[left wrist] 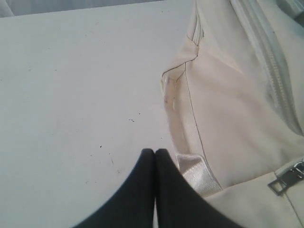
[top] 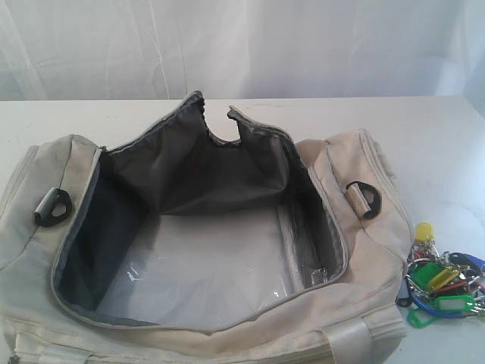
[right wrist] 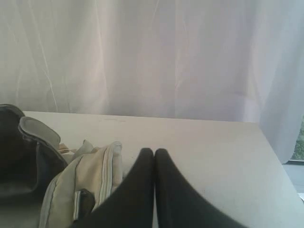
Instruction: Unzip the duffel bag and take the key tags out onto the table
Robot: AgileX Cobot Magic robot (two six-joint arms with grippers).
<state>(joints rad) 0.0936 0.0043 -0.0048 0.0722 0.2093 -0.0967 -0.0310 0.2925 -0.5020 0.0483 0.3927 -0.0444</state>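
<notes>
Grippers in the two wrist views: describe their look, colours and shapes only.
The left gripper has two plain black fingers, smooth and matte, broad at the base and tapering in a curve to rounded tips. The right gripper looks the same. No cables, markings or labels show on either.

The left gripper [left wrist: 155,152] is angled downward, its two black fingers [left wrist: 135,194] pressed flat together so the tips meet in a blunt point with nothing caught between them. The right gripper [right wrist: 154,151] is held closer to level, its fingers [right wrist: 178,197] likewise closed tip to tip and empty
</notes>
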